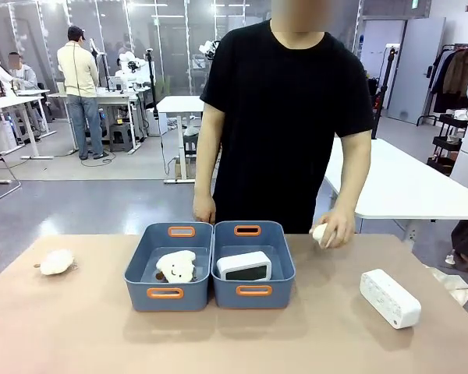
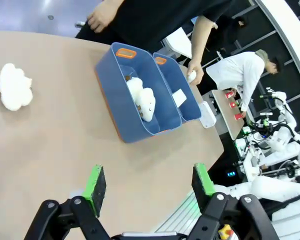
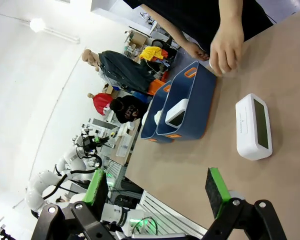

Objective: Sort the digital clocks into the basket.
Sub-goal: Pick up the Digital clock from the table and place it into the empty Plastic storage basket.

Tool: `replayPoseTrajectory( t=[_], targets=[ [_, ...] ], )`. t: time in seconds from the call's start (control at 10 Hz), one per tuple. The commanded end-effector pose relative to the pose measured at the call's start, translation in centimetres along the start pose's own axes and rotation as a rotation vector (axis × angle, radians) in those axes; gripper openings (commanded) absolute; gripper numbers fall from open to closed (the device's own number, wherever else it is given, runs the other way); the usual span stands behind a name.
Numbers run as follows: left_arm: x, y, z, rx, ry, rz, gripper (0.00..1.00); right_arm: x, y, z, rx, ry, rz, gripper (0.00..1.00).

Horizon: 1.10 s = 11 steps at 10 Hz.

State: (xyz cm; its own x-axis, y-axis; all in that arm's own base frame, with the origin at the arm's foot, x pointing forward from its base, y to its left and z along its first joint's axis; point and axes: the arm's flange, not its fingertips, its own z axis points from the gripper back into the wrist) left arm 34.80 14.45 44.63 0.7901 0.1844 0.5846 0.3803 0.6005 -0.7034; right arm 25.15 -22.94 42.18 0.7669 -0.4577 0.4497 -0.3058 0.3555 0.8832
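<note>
One white digital clock (image 1: 244,266) rests inside the right blue basket (image 1: 253,292), also seen as the clock (image 3: 177,112) in the basket (image 3: 192,107). A second clock (image 1: 389,298) lies flat on the table at the right, and shows its display facing sideways as the clock (image 3: 255,126) ahead of my right gripper (image 3: 156,186), which is open and empty above the table. My left gripper (image 2: 149,182) hangs open and empty over bare tabletop, well short of the near basket (image 2: 120,95). The far basket (image 2: 182,97) holds the first clock (image 2: 179,97).
The left bin (image 1: 168,265) holds a cream plush toy (image 1: 176,266). Another plush (image 1: 56,262) lies at the table's left. The person's hand (image 1: 333,231) holds a small white thing on the table right of the bins; the other hand (image 1: 203,209) rests behind them.
</note>
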Motion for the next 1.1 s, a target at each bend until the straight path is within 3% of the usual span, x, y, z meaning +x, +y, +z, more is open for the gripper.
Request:
replayPoseTrajectory(
  t=[0.0,0.1,0.4,0.7,1.0],
  targets=[
    [0.2,-0.1,0.0,0.007,-0.018,0.01,0.88,0.5,1.6,-1.2,-0.193,0.171,0.165,1.0],
    [0.2,-0.1,0.0,0.007,-0.018,0.01,0.88,0.9,1.8,-2.3,-0.327,0.239,0.237,1.0],
    [0.2,-0.1,0.0,0.007,-0.018,0.01,0.88,1.0,1.2,-3.4,-0.336,0.268,0.255,1.0],
    [0.2,-0.1,0.0,0.007,-0.018,0.01,0.88,0.6,2.1,-5.5,-0.532,0.413,0.511,1.0],
    [0.2,-0.1,0.0,0.007,-0.018,0.01,0.88,0.3,2.9,-13.8,-0.596,0.58,0.68,1.0]
  ],
)
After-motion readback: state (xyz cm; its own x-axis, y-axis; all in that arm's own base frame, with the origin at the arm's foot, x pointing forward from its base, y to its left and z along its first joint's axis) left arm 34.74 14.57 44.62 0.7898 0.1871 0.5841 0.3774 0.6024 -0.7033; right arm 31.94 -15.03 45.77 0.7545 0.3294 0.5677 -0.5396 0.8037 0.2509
